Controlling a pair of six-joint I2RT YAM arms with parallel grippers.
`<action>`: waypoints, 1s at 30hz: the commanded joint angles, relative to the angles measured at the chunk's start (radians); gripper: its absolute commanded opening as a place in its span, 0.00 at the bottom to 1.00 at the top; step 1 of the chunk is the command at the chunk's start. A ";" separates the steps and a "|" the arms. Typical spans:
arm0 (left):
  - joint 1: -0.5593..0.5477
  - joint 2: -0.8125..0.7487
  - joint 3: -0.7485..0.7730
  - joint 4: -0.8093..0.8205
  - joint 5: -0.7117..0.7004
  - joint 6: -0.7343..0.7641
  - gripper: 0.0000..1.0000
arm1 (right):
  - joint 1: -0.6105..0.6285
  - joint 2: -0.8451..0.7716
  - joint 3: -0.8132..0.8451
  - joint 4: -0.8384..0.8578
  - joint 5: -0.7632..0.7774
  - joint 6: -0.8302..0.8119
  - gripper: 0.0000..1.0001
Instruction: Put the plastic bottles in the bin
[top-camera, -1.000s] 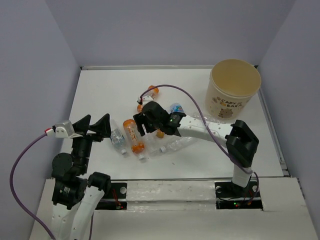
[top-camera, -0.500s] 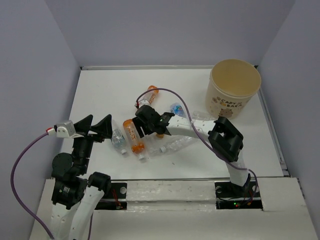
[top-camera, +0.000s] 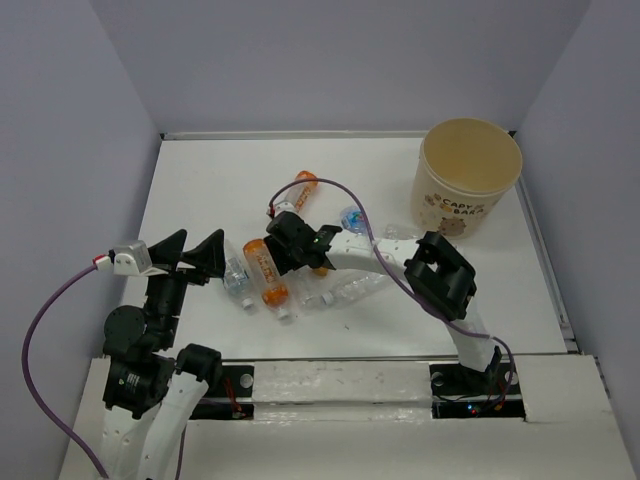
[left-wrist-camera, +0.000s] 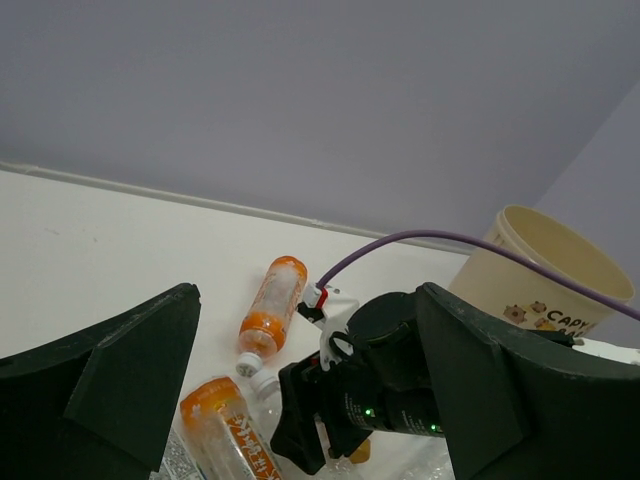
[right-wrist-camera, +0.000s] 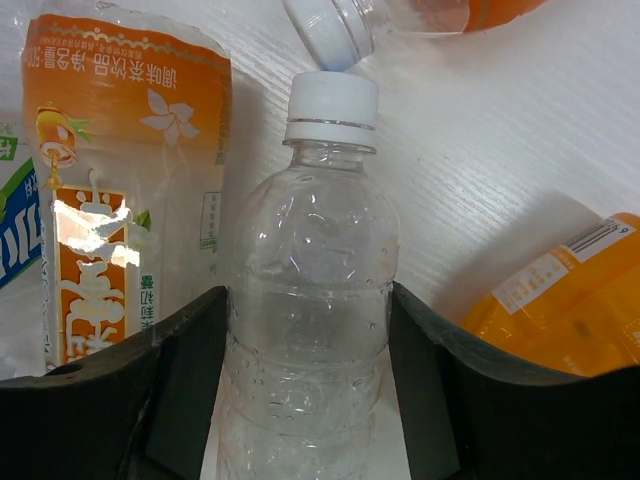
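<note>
Several plastic bottles lie in a cluster mid-table. My right gripper (top-camera: 285, 255) is down among them. In the right wrist view it (right-wrist-camera: 310, 295) is shut on a clear bottle (right-wrist-camera: 310, 250) with a white cap, one finger against each side; the bottle lies on the table. An orange-labelled bottle (top-camera: 266, 270) lies just to its left, also in the right wrist view (right-wrist-camera: 120, 180). Another orange bottle (top-camera: 297, 192) lies farther back. The tan bin (top-camera: 470, 180) stands at the back right. My left gripper (top-camera: 195, 255) is open and empty, held above the table's left side.
A crushed clear bottle (top-camera: 350, 292) and a blue-labelled one (top-camera: 236, 280) lie at the near side of the cluster. A bottle with a blue label (top-camera: 352, 218) lies beside the right forearm. A purple cable (top-camera: 340, 190) arcs over the bottles. Walls enclose the table.
My right gripper has moved left and down into the bottle cluster, and its elbow has folded in toward the left. The left arm has not moved.
</note>
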 joint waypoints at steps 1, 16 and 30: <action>-0.005 -0.006 -0.009 0.055 0.010 0.012 0.99 | -0.002 -0.017 0.020 -0.005 0.020 0.004 0.56; -0.005 -0.014 -0.009 0.049 0.005 0.009 0.99 | -0.002 -0.490 -0.172 0.140 0.060 -0.001 0.44; -0.011 -0.031 -0.009 0.052 0.013 0.010 0.99 | -0.651 -0.873 -0.242 0.476 0.367 -0.163 0.45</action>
